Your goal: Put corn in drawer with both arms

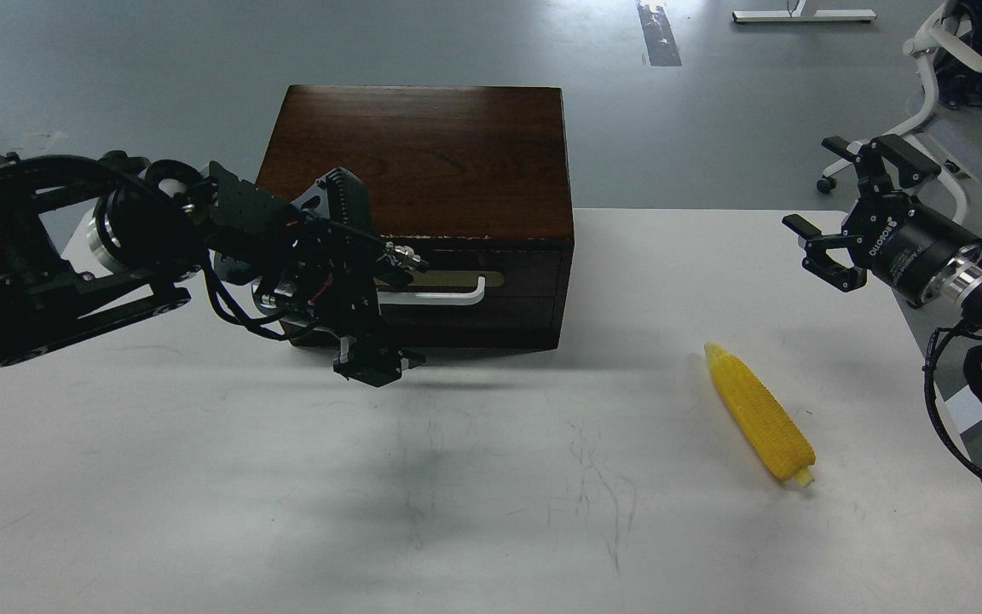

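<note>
While the drawer (457, 294) is sitting closed in the dark wooden box (423, 170), the left gripper (376, 362) is hanging in front of its white handle (440, 297), fingers too dark to tell apart. Showing "ROBOTIQ" lettering, the right gripper (832, 213) is hovering with fingers spread. Well apart, the yellow corn (759, 414) is lying on the white table (457, 512).

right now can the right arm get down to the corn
Probably yes. The right gripper hangs open above the table's right side, and the corn lies bare below and left of it, with nothing between them or beside it.
</note>
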